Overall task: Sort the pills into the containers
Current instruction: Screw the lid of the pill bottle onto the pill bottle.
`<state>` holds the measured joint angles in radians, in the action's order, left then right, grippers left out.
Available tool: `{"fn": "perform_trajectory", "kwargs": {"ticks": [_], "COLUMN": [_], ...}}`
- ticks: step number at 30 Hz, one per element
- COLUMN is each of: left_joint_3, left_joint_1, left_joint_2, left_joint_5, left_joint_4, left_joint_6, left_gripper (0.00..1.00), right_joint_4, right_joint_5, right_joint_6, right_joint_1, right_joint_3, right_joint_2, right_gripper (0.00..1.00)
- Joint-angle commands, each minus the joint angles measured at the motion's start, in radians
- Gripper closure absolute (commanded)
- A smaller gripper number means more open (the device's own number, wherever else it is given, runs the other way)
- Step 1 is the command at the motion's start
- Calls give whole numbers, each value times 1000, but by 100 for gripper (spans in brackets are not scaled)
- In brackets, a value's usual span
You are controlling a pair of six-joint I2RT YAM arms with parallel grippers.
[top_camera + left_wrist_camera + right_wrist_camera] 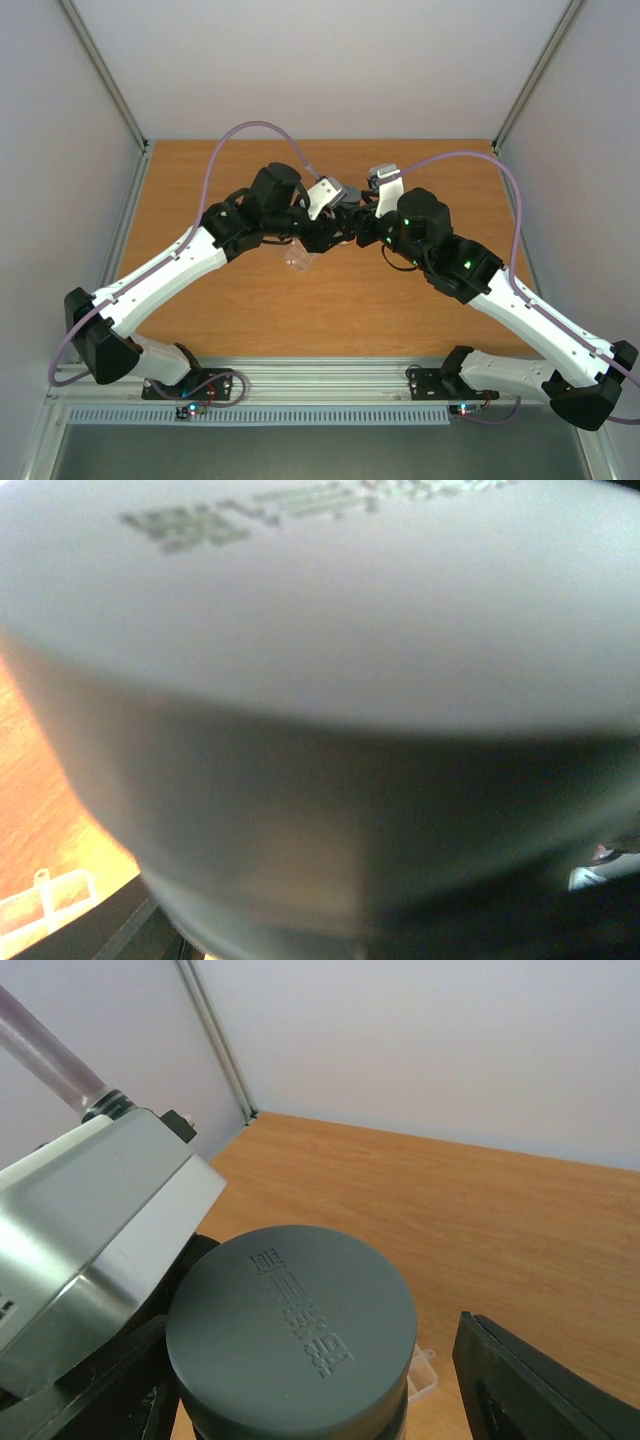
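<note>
A grey bottle with an embossed cap [290,1345] hangs above the table, and its blurred cap [330,660] fills the left wrist view. My left gripper [322,234] is shut on the bottle, though its fingers are hidden in its own view. My right gripper [310,1385] stands open around the cap, its right finger [540,1385] clearly apart from it. The clear pill box [298,262] with its containers lies on the wood just below; a corner of the pill box [424,1370] peeks from under the bottle, and the box [40,905] also shows at lower left. The pills are out of view.
Both arms meet over the middle of the wooden table [200,290]. White walls and metal frame posts [220,1040] enclose the back and sides. The left wrist's silver camera housing [90,1230] sits close beside the cap.
</note>
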<state>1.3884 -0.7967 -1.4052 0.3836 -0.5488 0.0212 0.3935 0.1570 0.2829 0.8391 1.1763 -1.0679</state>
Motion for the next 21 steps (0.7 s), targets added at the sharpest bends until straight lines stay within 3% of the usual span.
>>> {"fn": "perform_trajectory", "kwargs": {"ticks": [1,21], "left_joint_3": [46,49], "left_joint_1": [-7,46], "left_joint_2": [-6,1], "left_joint_5": [69,180], "left_joint_4": [217,226], "left_joint_6": [-6,19], "left_gripper": [99,99], "right_joint_4": [42,99], "right_joint_5": [-89,-56], "right_joint_6": [-36,-62], "right_joint_1": [32,32], "right_joint_3": [4,-21], "right_joint_2": [-18,138], "right_gripper": [24,19]}}
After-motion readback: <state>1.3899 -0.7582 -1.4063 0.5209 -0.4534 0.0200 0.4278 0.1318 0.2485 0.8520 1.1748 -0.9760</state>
